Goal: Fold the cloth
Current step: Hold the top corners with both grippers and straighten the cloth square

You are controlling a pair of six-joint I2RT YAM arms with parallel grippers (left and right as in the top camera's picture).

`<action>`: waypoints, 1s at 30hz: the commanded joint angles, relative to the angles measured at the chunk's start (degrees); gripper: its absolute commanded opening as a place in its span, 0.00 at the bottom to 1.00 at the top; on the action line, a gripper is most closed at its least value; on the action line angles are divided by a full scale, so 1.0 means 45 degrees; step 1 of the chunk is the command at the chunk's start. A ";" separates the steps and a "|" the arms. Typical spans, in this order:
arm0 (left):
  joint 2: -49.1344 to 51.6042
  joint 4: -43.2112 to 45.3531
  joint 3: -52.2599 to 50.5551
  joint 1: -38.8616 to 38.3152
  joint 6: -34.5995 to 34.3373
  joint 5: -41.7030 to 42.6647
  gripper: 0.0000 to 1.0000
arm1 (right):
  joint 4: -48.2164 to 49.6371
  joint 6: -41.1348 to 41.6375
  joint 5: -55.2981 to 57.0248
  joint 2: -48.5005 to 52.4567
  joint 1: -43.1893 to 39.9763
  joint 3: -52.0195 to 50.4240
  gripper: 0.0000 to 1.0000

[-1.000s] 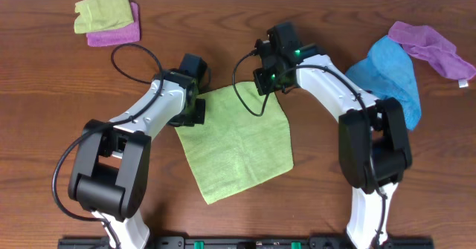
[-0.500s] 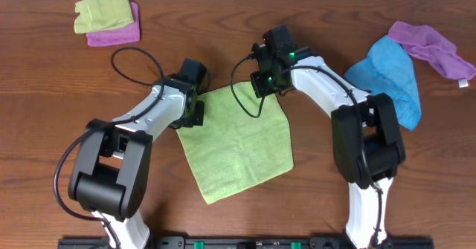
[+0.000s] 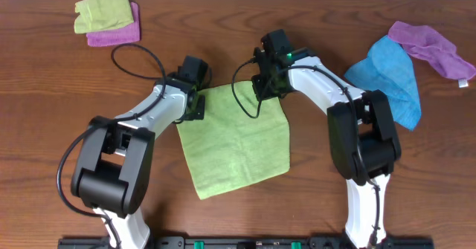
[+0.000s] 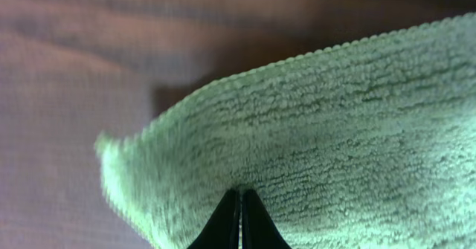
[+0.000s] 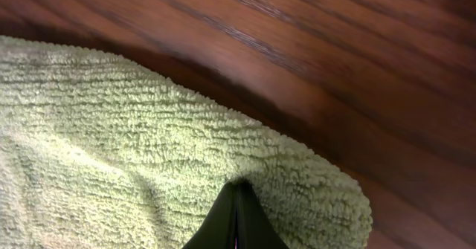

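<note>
Cloth nipped by left pincer, right pincer: wrist views only.

The left arm and the right arm are both wearing glossy white shells between chunky black joint housings. A thin black cable is looping out beside the left one and a second cable is curling by the right wrist, where a green light is glowing. The left gripper and the right gripper are showing slim black fingers tapering to points.
</note>
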 commanded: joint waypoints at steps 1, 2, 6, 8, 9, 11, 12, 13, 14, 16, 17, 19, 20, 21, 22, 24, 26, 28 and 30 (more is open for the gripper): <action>0.1239 0.0398 -0.0325 0.0087 0.0049 0.0058 0.06 | -0.0427 0.1117 0.1705 0.0180 0.0087 0.0034 0.02; 0.1282 0.0549 -0.0325 0.0126 0.0073 0.0063 0.06 | -0.0588 0.1428 0.2132 0.0180 0.0087 0.0034 0.01; 0.1297 0.0928 -0.0325 0.0316 0.0199 0.0068 0.06 | -0.0879 0.1681 0.2492 0.0180 0.0083 0.0034 0.02; 0.1297 0.1137 -0.0325 0.0413 0.0384 0.0068 0.06 | -0.1083 0.2404 0.2943 0.0180 0.0083 0.0034 0.02; 0.1297 0.1234 -0.0325 0.0457 0.0432 0.0068 0.06 | -0.1273 0.2788 0.3172 0.0180 0.0083 0.0034 0.02; 0.1297 0.1418 -0.0325 0.0515 0.0602 0.0073 0.06 | -0.1549 0.3274 0.3434 0.0180 0.0087 0.0034 0.02; 0.1297 0.1506 -0.0325 0.0539 0.0627 0.0073 0.06 | -0.1666 0.3415 0.3517 0.0180 0.0087 0.0034 0.02; 0.1297 0.1603 -0.0325 0.0544 0.0675 0.0078 0.06 | -0.1739 0.3526 0.3638 0.0180 0.0087 0.0034 0.02; 0.1297 0.1681 -0.0316 0.0544 0.0675 0.0078 0.06 | -0.1773 0.3687 0.3803 0.0180 0.0087 0.0034 0.01; 0.1297 0.1846 -0.0243 0.0544 0.0733 0.0087 0.06 | -0.1705 0.3769 0.4065 0.0180 0.0087 0.0034 0.01; 0.1297 0.1957 -0.0199 0.0544 0.0845 0.0146 0.06 | -0.1603 0.3769 0.4080 0.0180 0.0087 0.0034 0.02; 0.1297 0.2249 -0.0053 0.0549 0.1059 0.0223 0.06 | -0.1302 0.3769 0.4065 0.0180 0.0087 0.0034 0.02; 0.1297 0.2341 0.0044 0.0549 0.1064 0.0223 0.06 | -0.1180 0.3774 0.4056 0.0180 0.0087 0.0034 0.01; 0.1297 0.2399 0.0180 0.0549 0.1069 0.0257 0.06 | -0.1054 0.3769 0.4017 0.0180 0.0087 0.0034 0.02; 0.1297 0.2414 0.0311 0.0549 0.1171 0.0384 0.06 | -0.0976 0.3774 0.3968 0.0180 0.0087 0.0034 0.02; 0.1297 0.2487 0.0568 0.0549 0.1394 0.0816 0.06 | -0.0928 0.3793 0.3978 0.0180 0.0087 0.0034 0.02; 0.1297 0.2652 0.0719 0.0549 0.1394 0.1078 0.06 | -0.0811 0.3876 0.3993 0.0180 0.0083 0.0034 0.01; 0.1302 0.2948 0.0748 0.0549 0.1389 0.1132 0.06 | -0.0563 0.3925 0.4080 0.0175 0.0068 0.0034 0.02; 0.1302 0.3211 0.0748 0.0549 0.1394 0.1205 0.06 | -0.0228 0.3973 0.4080 0.0180 0.0049 0.0034 0.02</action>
